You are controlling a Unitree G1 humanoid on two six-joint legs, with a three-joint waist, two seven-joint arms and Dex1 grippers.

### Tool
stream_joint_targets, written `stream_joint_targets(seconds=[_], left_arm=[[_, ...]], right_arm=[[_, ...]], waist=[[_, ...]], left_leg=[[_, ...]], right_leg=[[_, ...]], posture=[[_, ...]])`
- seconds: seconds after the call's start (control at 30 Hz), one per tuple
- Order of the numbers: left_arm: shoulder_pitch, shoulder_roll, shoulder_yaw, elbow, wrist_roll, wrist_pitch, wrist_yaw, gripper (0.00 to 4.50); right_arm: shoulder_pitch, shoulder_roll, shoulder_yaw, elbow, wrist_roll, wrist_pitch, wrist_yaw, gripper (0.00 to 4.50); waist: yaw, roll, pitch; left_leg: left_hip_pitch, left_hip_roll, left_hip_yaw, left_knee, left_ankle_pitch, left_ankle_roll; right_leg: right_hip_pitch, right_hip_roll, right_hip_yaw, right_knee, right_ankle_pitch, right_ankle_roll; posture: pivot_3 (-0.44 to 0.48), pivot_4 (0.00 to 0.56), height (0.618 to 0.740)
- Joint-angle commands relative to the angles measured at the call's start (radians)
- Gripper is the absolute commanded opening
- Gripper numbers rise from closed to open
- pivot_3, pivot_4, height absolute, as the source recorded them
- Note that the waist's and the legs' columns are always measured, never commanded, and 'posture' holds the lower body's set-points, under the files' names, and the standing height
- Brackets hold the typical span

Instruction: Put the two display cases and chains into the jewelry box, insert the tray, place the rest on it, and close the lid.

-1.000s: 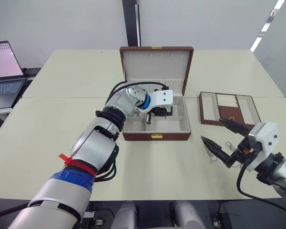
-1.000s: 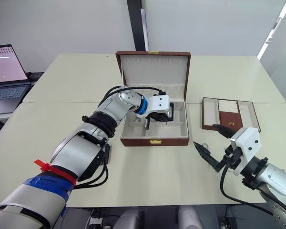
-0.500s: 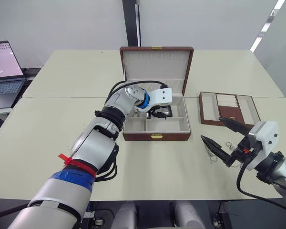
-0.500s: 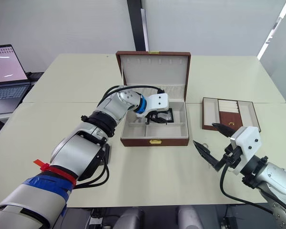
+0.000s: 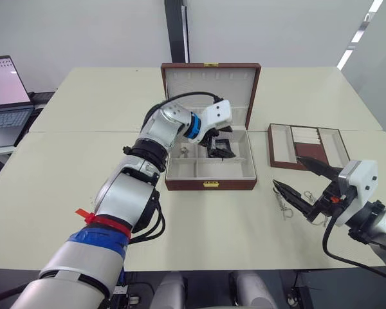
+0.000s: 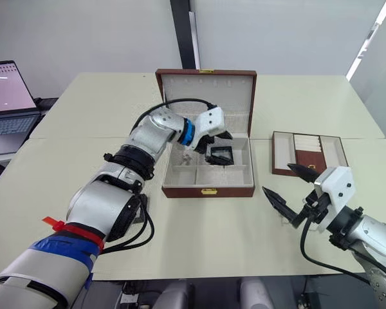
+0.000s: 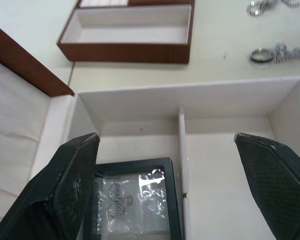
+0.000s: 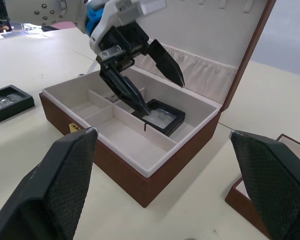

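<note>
The jewelry box (image 5: 210,184) stands open in the middle of the table, lid upright. A black display case (image 6: 219,154) lies in its back right compartment, also seen in the left wrist view (image 7: 135,200). My left gripper (image 5: 217,136) hovers open just above that case, holding nothing. A second display case (image 8: 7,102) rests on the table beside the box. The brown tray (image 5: 309,147) sits to the right of the box. Silver chains (image 7: 277,52) lie on the table in front of the tray. My right gripper (image 5: 286,172) stands open over them, empty.
A small silvery item (image 6: 188,156) lies in the box's back left compartment. A laptop (image 5: 3,90) stands on a side table at the far left. The table's front edge runs close under my right arm.
My left gripper has opened, let go of the display case in the box and risen a little above it. The right gripper has barely moved.
</note>
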Motion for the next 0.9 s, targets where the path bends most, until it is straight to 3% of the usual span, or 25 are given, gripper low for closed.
stream_joint_targets(seconds=[0.03,0.13,0.23,0.47,0.6,0.67,0.77,0.9], left_arm=[[0.061,0.110,0.094,-0.229,-0.124,0.164,-0.093,4.47],[0.208,0.266,0.172,-0.504,-0.223,0.377,-0.136,4.47],[0.328,0.383,0.251,-0.700,-0.305,0.550,-0.099,4.47],[0.578,0.597,0.496,-0.839,-0.390,0.685,0.062,4.47],[0.693,0.628,0.603,-0.895,-0.419,0.684,0.159,4.47],[0.815,0.626,0.680,-0.927,-0.405,0.656,0.220,4.47],[0.980,0.583,0.788,-0.940,-0.370,0.588,0.360,4.47],[1.100,0.523,0.876,-0.970,-0.357,0.530,0.506,4.47]], right_arm=[[0.010,-0.020,-0.072,0.045,0.014,-0.025,0.043,4.50],[0.022,-0.037,-0.122,0.138,0.012,-0.043,0.097,4.50],[0.026,-0.058,-0.149,0.237,-0.009,-0.071,0.155,4.50],[0.003,-0.086,-0.183,0.513,-0.057,-0.150,0.247,4.50],[-0.021,-0.089,-0.187,0.610,-0.077,-0.186,0.271,4.50],[-0.052,-0.082,-0.186,0.675,-0.094,-0.207,0.261,4.50],[-0.105,-0.067,-0.187,0.789,-0.135,-0.263,0.225,4.50],[-0.150,-0.038,-0.194,0.883,-0.157,-0.315,0.186,4.50]], waist=[[-0.005,0.001,0.000],[-0.021,0.003,-0.001],[-0.026,0.003,-0.001],[-0.001,0.003,-0.001],[0.007,0.003,-0.001],[0.007,0.003,-0.002],[0.002,0.004,-0.002],[0.006,0.004,-0.002]], left_leg=[[0.000,0.000,0.000,0.000,0.000,0.000],[0.002,0.002,0.001,-0.001,0.000,0.000],[0.002,0.004,0.001,-0.001,0.000,0.000],[0.003,0.003,0.000,0.000,0.000,0.000],[0.003,0.004,0.000,0.000,0.000,0.000],[0.003,0.004,0.001,0.000,0.000,0.000],[0.006,0.005,0.002,-0.002,0.000,0.000],[0.007,0.005,0.002,-0.002,0.000,0.000]], right_leg=[[0.000,0.000,0.000,0.000,0.000,0.000],[0.000,0.001,0.001,0.000,0.000,0.000],[0.000,0.002,0.001,0.001,0.000,0.000],[0.003,0.000,0.000,0.000,0.000,0.000],[0.002,-0.001,0.000,0.000,0.000,0.000],[0.003,-0.002,0.000,0.000,0.000,0.000],[0.005,-0.002,0.002,-0.001,0.000,0.000],[0.005,-0.002,0.001,-0.001,0.000,0.000]], posture=[[0.000,0.150,0.740],[0.000,0.150,0.740],[0.000,0.150,0.740],[0.000,0.150,0.740],[0.000,0.150,0.740],[0.000,0.150,0.740],[0.000,0.150,0.740],[0.000,0.150,0.740]])
